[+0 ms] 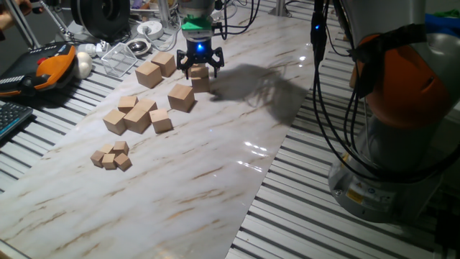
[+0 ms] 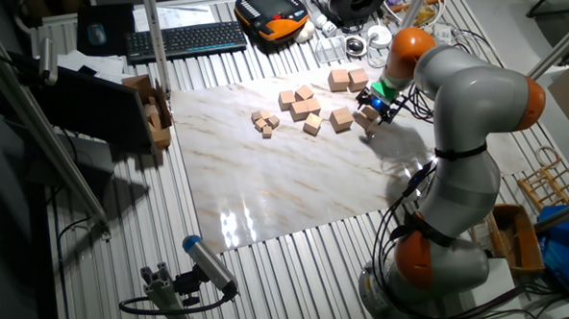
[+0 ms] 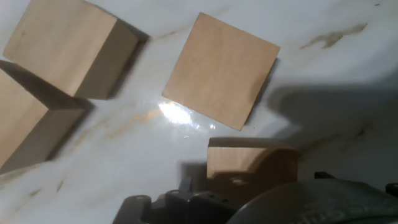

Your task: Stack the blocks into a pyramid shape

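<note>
My gripper [image 1: 200,70] reaches down at the far side of the marble board, with its jaws on either side of a large plain wooden block [image 1: 200,79] but fully open. In the hand view that block [image 3: 245,163] shows at the bottom edge, partly hidden by the hand. I cannot tell whether it rests on the board or hangs just above it. Another large block [image 1: 181,97] [image 3: 221,70] lies just in front. Two more large blocks [image 1: 149,74] [image 1: 165,62] lie to the left, and they also show in the hand view [image 3: 68,46] [image 3: 18,124].
A cluster of medium wooden cubes [image 1: 136,115] and a group of tiny cubes [image 1: 110,157] lie nearer on the marble board [image 1: 215,180]. Beyond the far-left edge lie an orange-black pendant [image 1: 50,65], a clear tray [image 1: 118,57] and a keyboard [image 1: 8,119]. The arm's base [image 1: 402,108] stands at the right.
</note>
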`<state>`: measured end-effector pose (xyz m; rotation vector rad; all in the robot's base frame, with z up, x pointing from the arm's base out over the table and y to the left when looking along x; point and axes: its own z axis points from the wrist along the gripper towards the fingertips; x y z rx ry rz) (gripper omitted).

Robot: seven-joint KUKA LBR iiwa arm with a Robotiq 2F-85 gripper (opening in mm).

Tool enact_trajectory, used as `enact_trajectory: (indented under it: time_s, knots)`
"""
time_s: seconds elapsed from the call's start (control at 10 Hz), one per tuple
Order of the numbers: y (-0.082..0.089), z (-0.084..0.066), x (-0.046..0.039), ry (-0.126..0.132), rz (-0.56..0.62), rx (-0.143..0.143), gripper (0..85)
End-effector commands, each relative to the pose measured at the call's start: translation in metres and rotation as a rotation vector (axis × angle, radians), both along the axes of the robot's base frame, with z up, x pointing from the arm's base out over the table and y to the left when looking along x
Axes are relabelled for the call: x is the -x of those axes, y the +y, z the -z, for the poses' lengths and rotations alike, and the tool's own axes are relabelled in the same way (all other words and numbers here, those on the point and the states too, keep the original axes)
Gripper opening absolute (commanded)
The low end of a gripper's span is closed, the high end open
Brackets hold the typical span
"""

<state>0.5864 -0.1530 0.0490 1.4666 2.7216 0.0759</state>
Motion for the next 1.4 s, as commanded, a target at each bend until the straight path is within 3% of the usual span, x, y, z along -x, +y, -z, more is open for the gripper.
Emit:
enact_trajectory:
  time_s: [0.0,0.1,0.3,0.4,0.6,0.9,1.1,1.3]
  knots:
    - [0.0,0.0,0.0002,0.002,-0.002,0.0,68.0]
    - [0.0,0.0,0.0003,0.002,-0.001,0.0,68.0]
    - [-0.001,0.0,0.0007,0.006,-0.001,-0.002,34.0]
    - [-0.001,0.0,0.001,0.006,0.004,-0.007,0.0]
    - [0.0,-0.001,0.0014,0.004,0.053,-0.01,0.0]
    - [0.003,-0.008,0.0001,0.033,0.181,0.0,0.0]
    - [0.008,-0.013,-0.0035,0.024,0.31,-0.023,0.0]
    - [0.013,-0.016,-0.005,0.011,0.367,-0.01,0.0]
